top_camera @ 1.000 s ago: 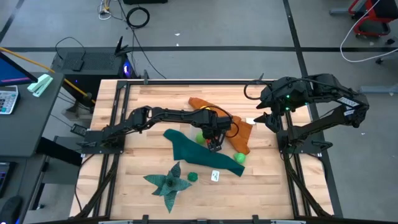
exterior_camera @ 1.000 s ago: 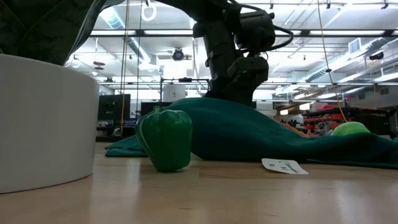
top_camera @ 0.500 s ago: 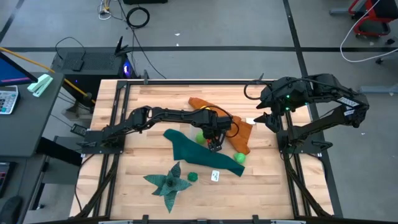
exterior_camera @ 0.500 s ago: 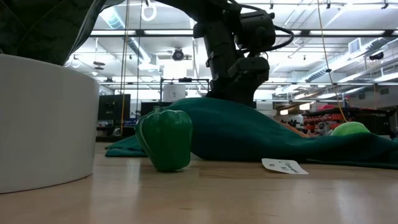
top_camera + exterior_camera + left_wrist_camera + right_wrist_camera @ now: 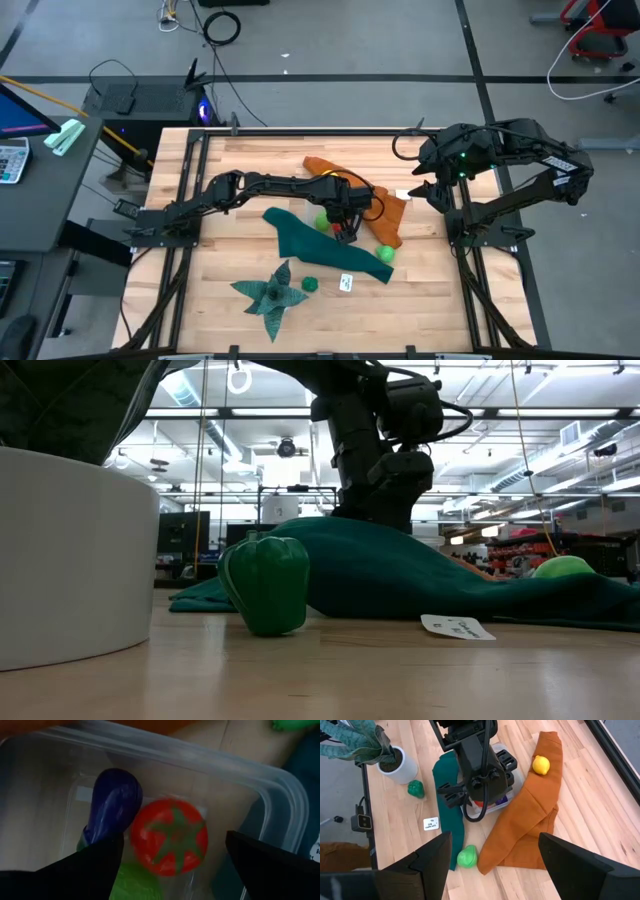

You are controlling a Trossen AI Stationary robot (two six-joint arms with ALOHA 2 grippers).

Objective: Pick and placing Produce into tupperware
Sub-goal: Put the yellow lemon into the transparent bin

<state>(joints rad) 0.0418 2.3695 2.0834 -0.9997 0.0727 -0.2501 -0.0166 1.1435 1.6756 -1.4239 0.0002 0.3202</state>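
High view, left arm: it reaches from the table's 9 o'clock side toward the centre, and the left gripper (image 5: 345, 225) hangs over the tupperware (image 5: 362, 216).
Left jaws: spread wide, both fingers (image 5: 70, 875) apart at the sides of the left wrist view, gripping nothing and touching nothing that shows.
Tupperware: just off the table's centre toward 12 o'clock, lying between the orange cloth (image 5: 345, 172) at its 12 to 3 o'clock and the teal cloth (image 5: 310, 243) at its 7 o'clock; mostly hidden under the left gripper from above.
Inside the tupperware: a red tomato (image 5: 169, 836) with a green star top, touching a purple eggplant (image 5: 112, 805) beside it; a light green piece (image 5: 135, 882) shows partly, just beside the tomato.
Produce outside: a light green fruit (image 5: 385, 254) at the tupperware's 5 o'clock, at the edge of the teal cloth; a dark green pepper (image 5: 309, 284) toward the table's 6 o'clock edge, upright on the bare wood; a yellow lemon (image 5: 541, 765) resting on the orange cloth.
Right arm: folded back at the table's 3 o'clock edge, with the right gripper (image 5: 432, 192) well apart from the tupperware.
Right jaws: wide apart, fingers (image 5: 427, 870) holding nothing.
Other things: a white card (image 5: 346, 283) just at the pepper's 3 o'clock; a potted plant (image 5: 270, 292) at the pepper's 9 o'clock.
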